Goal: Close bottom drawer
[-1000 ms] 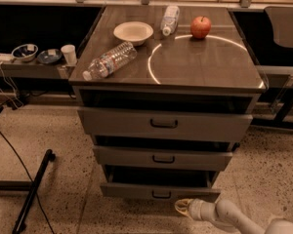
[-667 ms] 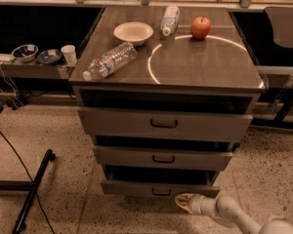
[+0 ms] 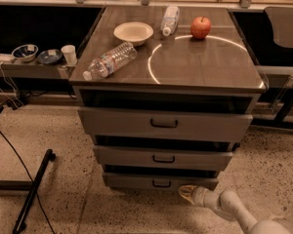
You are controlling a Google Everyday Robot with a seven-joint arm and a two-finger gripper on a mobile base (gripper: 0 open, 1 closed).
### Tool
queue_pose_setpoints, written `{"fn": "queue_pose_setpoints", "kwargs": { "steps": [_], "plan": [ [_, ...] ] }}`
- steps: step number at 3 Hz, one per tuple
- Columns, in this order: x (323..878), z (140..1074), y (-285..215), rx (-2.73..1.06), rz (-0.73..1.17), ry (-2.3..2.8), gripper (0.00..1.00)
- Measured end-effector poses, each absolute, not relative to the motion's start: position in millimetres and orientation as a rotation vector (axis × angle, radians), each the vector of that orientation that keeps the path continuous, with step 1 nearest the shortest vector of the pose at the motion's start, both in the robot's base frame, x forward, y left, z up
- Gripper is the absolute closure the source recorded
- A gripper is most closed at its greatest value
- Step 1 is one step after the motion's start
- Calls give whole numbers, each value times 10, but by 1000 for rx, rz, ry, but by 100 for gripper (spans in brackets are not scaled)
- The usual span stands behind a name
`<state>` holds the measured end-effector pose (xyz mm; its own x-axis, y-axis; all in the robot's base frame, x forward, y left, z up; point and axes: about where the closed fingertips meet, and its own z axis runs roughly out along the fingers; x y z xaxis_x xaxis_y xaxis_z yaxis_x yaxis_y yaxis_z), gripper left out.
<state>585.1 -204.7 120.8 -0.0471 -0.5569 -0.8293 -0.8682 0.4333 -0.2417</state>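
Observation:
The bottom drawer (image 3: 136, 181) is the lowest and narrowest of three grey drawers in the cabinet. Its low front panel carries a small black pull handle (image 3: 161, 183) at the centre, and it stands slightly out, with a dark gap above it. The gripper (image 3: 188, 193) is at the end of the white arm reaching in from the lower right. It sits low near the floor, just below and in front of the right part of the drawer front.
The cabinet top (image 3: 205, 62) holds a bowl (image 3: 133, 32), a lying plastic bottle (image 3: 110, 60), a second bottle (image 3: 170, 19) and a red apple (image 3: 200, 27). A low shelf at left holds bowls (image 3: 25, 51) and a cup (image 3: 68, 53). A black pole (image 3: 33, 191) lies on the floor.
The gripper has moved up and closer to the bottom drawer's front. The drawer has moved further in, and the objects on top look unchanged.

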Motion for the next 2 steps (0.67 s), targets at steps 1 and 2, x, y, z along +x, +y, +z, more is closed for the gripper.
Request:
{"fn": "queue_pose_setpoints", "kwargs": {
  "steps": [1,2],
  "plan": [
    [5932,1227,-2080,-1225,395,1716,100],
    [5853,1230,-2076,-1238,406,1688,100]
  ]
}}
